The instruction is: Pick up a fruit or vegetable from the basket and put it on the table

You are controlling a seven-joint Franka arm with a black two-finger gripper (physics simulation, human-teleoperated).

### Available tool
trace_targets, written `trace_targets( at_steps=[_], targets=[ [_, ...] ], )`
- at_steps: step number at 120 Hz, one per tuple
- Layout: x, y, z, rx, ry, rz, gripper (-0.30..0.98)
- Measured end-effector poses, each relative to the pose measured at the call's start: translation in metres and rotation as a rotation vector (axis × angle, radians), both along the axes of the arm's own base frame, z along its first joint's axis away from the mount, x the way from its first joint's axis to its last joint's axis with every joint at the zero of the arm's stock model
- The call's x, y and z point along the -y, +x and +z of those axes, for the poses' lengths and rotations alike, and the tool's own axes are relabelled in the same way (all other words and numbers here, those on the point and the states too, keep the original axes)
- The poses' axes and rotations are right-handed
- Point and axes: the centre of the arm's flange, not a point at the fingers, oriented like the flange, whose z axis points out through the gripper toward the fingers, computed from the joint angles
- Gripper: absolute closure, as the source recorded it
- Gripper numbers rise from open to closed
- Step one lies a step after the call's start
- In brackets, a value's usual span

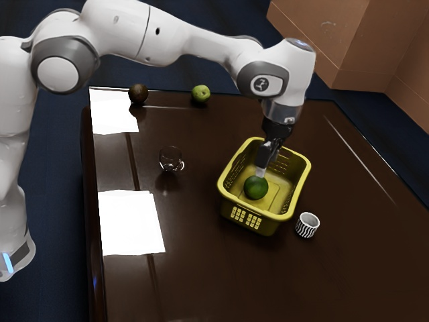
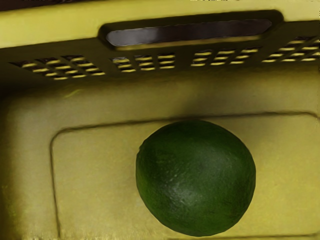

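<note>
The black claw (image 1: pixel 260 172) of the arm (image 1: pixel 167 39) reaches down into the yellow basket (image 1: pixel 268 225), its tip directly over the dark green fruit (image 1: pixel 255 188). Claw opening: the pictures do not establish whether it stands apart or together, and no finding is entered. Claw contact: the tip overlaps the upper edge of the fruit in the exterior view; whether the two touch cannot be determined.

The fruit is round and rests on the basket floor. In the wrist view it sits within the rounded outline marked on that floor, its edge close to one line of the outline. Bare yellow floor is visible on either side of it. The basket wall beyond has a long handle slot and groups of small perforations below the slot.

The basket stands upright on the dark, glossy table (image 1: pixel 201 268). A black-and-white striped cup (image 1: pixel 307 225) is just beside it, toward the exterior view's right. A clear glass vessel (image 1: pixel 171 159) is apart from the basket, toward the exterior view's left. Near the table's far edge are a dark brown round item (image 1: pixel 138 94) and a lighter green fruit (image 1: pixel 200 94), set apart from each other and well apart from the basket.
</note>
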Motion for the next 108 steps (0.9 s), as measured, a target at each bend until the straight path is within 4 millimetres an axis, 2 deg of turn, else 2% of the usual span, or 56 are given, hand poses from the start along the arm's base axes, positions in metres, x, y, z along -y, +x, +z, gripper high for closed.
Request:
trace_targets(
  at_steps=[23, 34, 51, 108],
  targets=[
    [-0.027, -0.002, -0.001, 0.041, -0.007, 0.125, 0.00],
    [-0.025, -0.020, -0.002, 0.043, -0.016, 0.148, 0.00],
    [-0.013, -0.038, -0.022, 0.040, -0.025, 0.165, 0.00],
    [-0.015, -0.028, -0.050, 0.069, -0.024, 0.160, 0.00]
  ],
)
